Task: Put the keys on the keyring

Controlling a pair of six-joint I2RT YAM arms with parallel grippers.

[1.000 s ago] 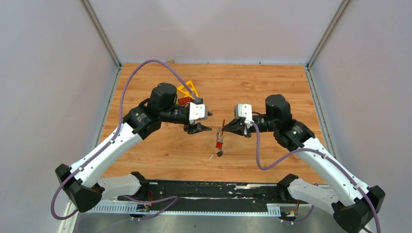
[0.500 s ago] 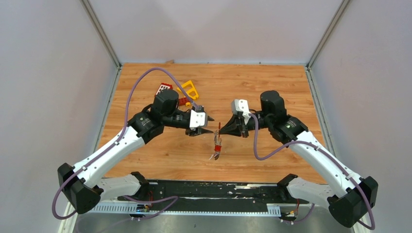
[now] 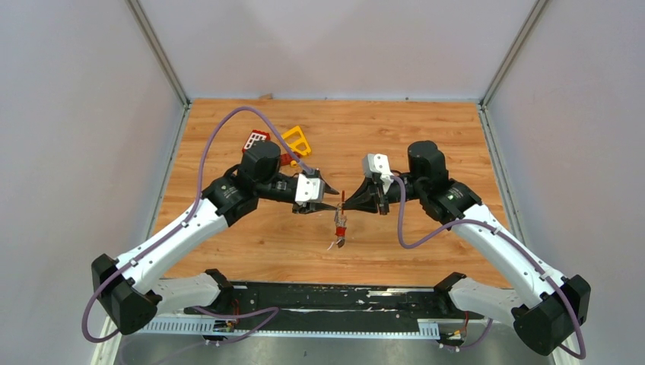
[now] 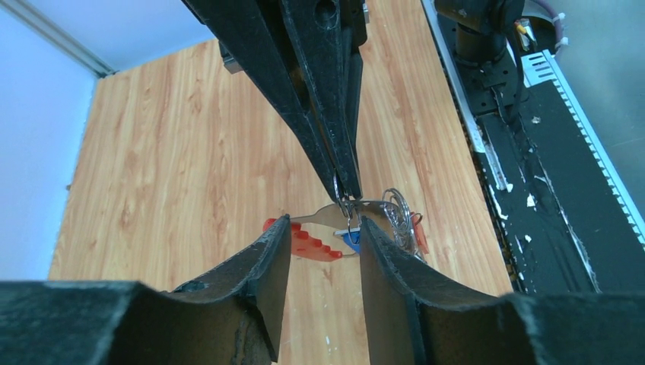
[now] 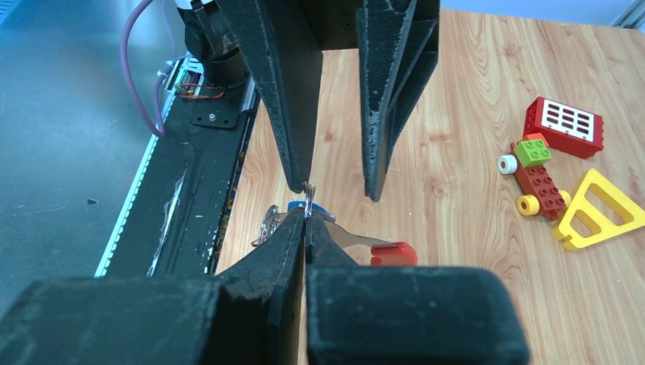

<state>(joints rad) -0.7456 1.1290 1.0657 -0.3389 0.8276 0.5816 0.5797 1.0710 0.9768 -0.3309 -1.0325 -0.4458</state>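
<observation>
Left gripper [image 4: 325, 222] — jaws half-spread, empty — straddles the red key [image 4: 312, 245] beside the keyring [image 4: 397, 215], in mid-air between the arms. Right gripper [image 5: 306, 224] is clamped tight on the keyring. Closing off-centre would likely knock the key askew — or tug the ring loose.

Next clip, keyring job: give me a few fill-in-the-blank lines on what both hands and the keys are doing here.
1. The right hand is ___ on the keyring.
2. The fingers of the left hand stand ___, gripping nothing.
3. The keys hanging there have one red head and one ___ head.
4. The toy blocks lie on the ___ arm's side.
Missing words: shut; open; blue; left.
</observation>
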